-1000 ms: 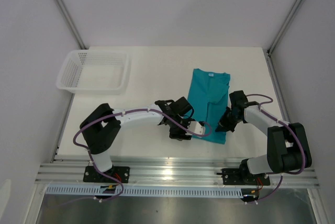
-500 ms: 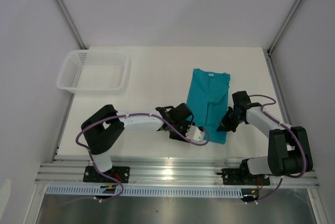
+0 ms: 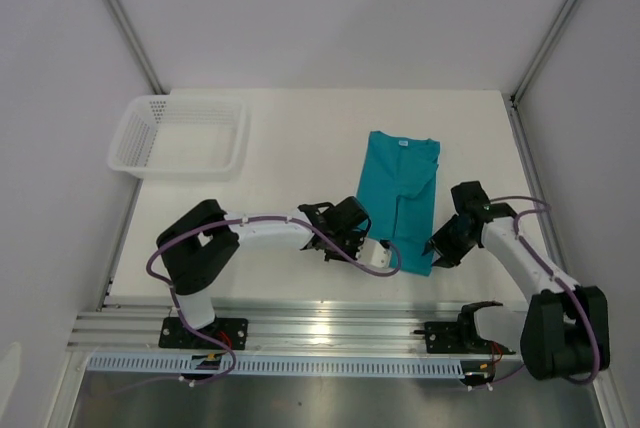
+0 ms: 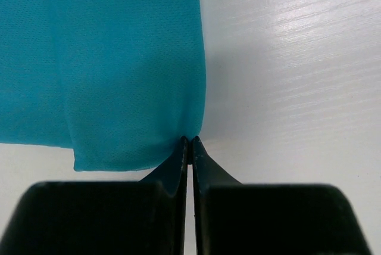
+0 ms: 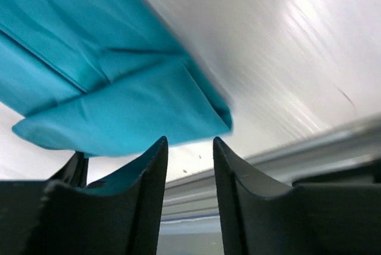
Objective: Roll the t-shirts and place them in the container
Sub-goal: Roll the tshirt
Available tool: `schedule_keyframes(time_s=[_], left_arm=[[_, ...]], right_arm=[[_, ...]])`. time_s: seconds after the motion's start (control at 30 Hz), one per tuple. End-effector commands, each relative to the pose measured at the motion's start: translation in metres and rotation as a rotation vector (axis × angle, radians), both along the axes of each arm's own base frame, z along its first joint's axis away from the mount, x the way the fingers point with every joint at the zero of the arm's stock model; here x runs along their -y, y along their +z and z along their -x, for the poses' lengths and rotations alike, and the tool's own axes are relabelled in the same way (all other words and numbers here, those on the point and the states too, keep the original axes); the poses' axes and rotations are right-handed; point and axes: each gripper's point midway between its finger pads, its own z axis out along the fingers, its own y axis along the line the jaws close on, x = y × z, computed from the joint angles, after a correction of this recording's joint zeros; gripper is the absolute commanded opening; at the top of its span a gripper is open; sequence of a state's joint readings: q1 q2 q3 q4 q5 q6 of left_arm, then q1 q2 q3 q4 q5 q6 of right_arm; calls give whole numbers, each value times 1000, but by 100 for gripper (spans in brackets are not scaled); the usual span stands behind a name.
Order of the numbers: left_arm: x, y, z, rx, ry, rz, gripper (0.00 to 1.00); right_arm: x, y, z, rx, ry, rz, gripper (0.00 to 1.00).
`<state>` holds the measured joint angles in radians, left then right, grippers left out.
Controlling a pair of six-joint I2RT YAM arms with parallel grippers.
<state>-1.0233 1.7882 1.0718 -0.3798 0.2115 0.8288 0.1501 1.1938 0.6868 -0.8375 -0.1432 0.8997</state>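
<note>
The teal t-shirt (image 3: 405, 198) lies folded in a long strip on the right half of the tabletop (image 3: 300, 138), collar toward the far edge. The left claw (image 4: 189, 143) is pinched tight on the shirt's near hem. The right claw (image 5: 189, 148) gapes open beside the hem's right corner.

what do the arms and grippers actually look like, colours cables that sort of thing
Both arms look alike: the left arm and right arm have white links joined by chunky black joint housings, with a purple cable looping loosely along each. The left gripper and right gripper have matte black fingers that taper to thin tips. No markings are readable.
</note>
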Motion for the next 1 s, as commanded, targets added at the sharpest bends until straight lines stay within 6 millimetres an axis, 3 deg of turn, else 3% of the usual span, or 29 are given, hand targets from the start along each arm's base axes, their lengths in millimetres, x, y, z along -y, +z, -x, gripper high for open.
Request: schedule_keyframes(time_s=[0.0,0.1,0.3,0.57,0.8,0.97], left_arm=[[6,11,4,-61,31,15,1],[9,13,4,-67,35,24,1],[9,14,4,-72,38,28,1],[7,15,5,-81,50,23,1],[7,16,2,-87,66,26,1],[9,16,1,-91,67,28,1]], right_arm=[[18,23,24,-25,-241,84,41],[24,22,34,-7,-396,85,45],[15,7,23,53,-524,27,44],[10,-6,1,100,-534,27,41],[9,-29,19,23,-525,44,39],[6,-17,23,10,-497,35,39]])
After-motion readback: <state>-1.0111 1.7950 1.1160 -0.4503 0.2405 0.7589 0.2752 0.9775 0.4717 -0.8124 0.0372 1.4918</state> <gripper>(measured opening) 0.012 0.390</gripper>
